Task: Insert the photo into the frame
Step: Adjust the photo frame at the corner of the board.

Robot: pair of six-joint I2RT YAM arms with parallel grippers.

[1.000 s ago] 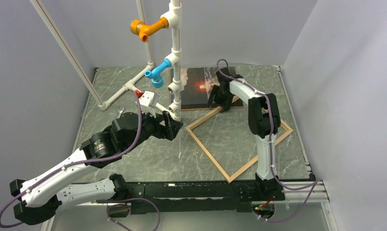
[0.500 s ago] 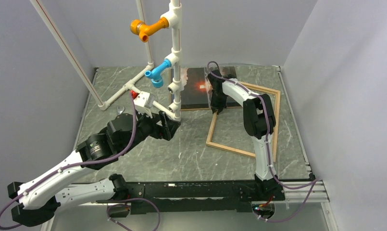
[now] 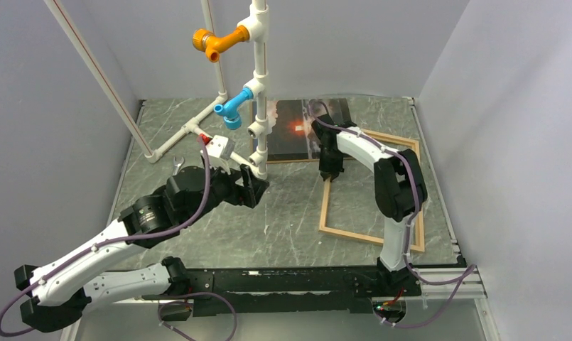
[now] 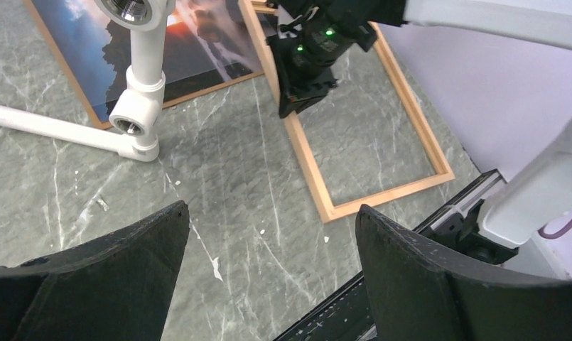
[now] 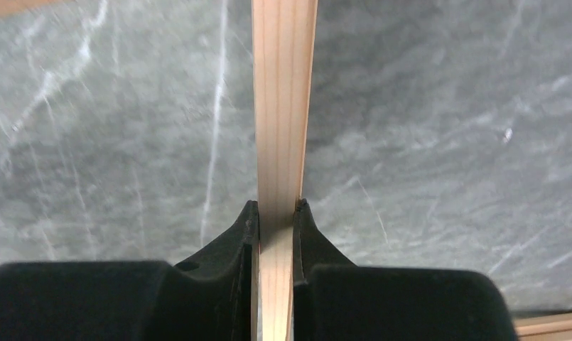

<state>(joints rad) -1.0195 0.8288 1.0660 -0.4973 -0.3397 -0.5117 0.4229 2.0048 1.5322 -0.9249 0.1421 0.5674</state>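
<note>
The frame (image 3: 368,239), a rectangle of thin light wood strips, lies flat on the right half of the marble table. My right gripper (image 3: 328,172) is shut on its left strip about midway along. In the right wrist view the strip (image 5: 283,106) runs straight out from between the gripper's (image 5: 276,207) black fingers. The photo (image 3: 290,131), a dark seascape with an orange glow, lies face up on a brown board (image 3: 290,160) at the back centre, partly behind a white pipe. My left gripper (image 3: 258,188) hovers open left of the frame, holding nothing (image 4: 272,208). The left wrist view shows the photo (image 4: 204,32) and the frame (image 4: 308,174).
A white PVC pipe stand (image 3: 258,85) with orange (image 3: 213,40) and blue (image 3: 233,110) fittings rises at the back centre; its base pipes (image 3: 173,145) run across the back left. A small white block (image 3: 219,148) sits on my left arm's wrist. Grey walls close in on three sides.
My right gripper has shut on the frame's strip and swung the frame from a diamond pose to nearly square with the table, further right. The left arm has barely moved.
</note>
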